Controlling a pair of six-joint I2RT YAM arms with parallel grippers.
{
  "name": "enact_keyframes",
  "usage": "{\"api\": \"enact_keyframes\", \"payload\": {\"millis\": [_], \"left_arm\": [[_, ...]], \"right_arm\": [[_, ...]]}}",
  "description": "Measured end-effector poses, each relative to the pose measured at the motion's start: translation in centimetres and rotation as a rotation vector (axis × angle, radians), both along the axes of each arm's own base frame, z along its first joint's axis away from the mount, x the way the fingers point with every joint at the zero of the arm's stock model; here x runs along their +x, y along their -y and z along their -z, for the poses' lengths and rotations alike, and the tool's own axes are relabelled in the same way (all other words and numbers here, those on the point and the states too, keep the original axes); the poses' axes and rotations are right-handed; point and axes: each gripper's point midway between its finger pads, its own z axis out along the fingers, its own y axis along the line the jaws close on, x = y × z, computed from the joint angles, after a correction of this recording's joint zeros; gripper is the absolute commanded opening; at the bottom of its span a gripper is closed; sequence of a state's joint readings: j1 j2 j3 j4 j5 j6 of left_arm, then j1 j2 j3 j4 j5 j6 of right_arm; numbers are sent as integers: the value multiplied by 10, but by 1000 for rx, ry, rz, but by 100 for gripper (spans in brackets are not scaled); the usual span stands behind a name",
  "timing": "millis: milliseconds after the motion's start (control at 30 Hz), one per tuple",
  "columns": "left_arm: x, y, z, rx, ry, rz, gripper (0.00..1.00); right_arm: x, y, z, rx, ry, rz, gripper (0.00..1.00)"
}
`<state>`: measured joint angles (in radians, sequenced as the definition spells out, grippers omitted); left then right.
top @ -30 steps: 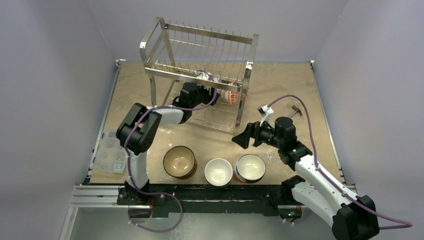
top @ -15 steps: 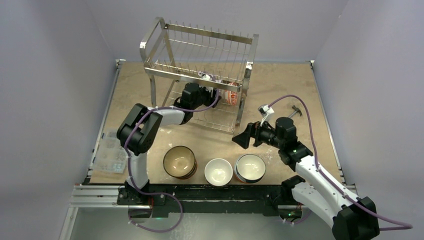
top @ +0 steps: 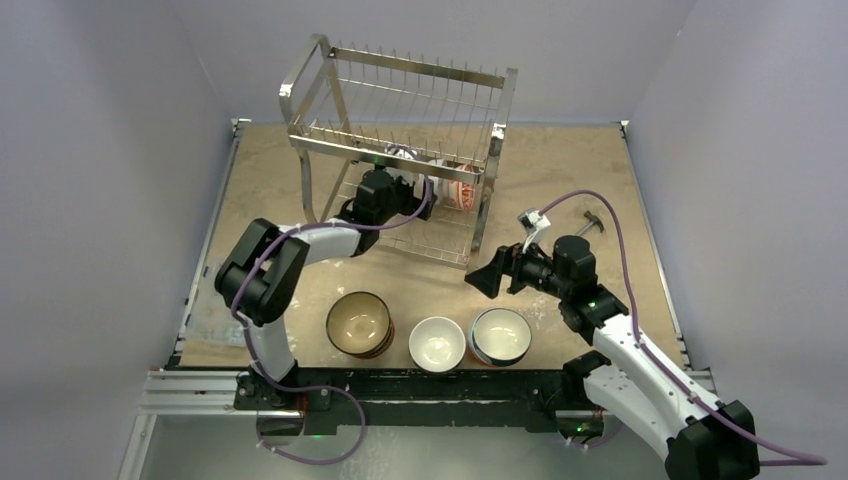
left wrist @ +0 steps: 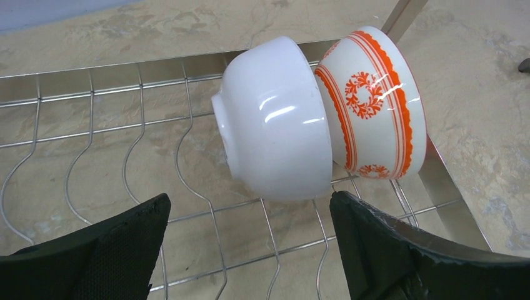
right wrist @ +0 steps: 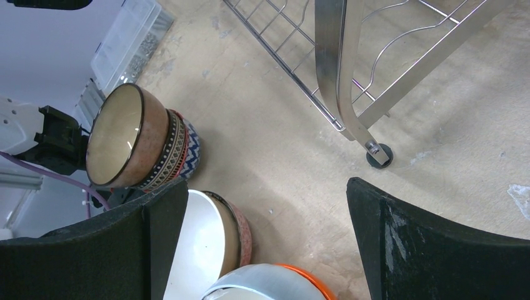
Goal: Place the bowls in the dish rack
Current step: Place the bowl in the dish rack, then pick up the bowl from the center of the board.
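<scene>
The chrome wire dish rack (top: pixel 400 110) stands at the back of the table. On its lower tier (left wrist: pixel 81 106) a white bowl (left wrist: pixel 278 119) stands on edge against an orange-patterned bowl (left wrist: pixel 375 103). My left gripper (left wrist: pixel 250 215) is open just short of the white bowl, touching nothing; it reaches under the upper tier (top: pixel 392 192). Three stacks of bowls stand near the front edge, topped by a brown bowl (top: pixel 358 322), a white bowl (top: pixel 437 342) and a pale blue-grey bowl (top: pixel 499 335). My right gripper (top: pixel 478 278) hovers open and empty behind those stacks (right wrist: pixel 267 187).
A clear plastic box (top: pixel 207 318) of small parts lies at the table's left edge, partly under my left arm. The rack's front right leg and foot (right wrist: pixel 377 153) stand just beyond my right gripper. A small metal tool (top: pixel 592 222) lies at the right rear.
My left gripper has opened and let go of the white bowl, which now rests in the lower tier. The left elbow swung leftward. The right arm is still.
</scene>
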<state>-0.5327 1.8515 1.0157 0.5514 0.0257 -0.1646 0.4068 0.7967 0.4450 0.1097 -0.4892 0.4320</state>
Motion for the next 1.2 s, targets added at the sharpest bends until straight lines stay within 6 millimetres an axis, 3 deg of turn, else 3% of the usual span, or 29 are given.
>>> {"api": "enact_keyframes", "payload": {"millis": [233, 500, 833, 1200], "left_arm": [[-28, -16, -12, -34, -11, -18, 98], [-83, -37, -18, -138, -80, -27, 98], [-146, -65, -39, -268, -160, -58, 98], [-189, -103, -49, -323, -254, -191, 98]], "right_arm": [[0, 0, -1, 3, 4, 0, 99], [-1, 0, -5, 13, 9, 1, 99], [-4, 1, -13, 27, 36, 1, 99], [-5, 0, -7, 14, 15, -7, 99]]}}
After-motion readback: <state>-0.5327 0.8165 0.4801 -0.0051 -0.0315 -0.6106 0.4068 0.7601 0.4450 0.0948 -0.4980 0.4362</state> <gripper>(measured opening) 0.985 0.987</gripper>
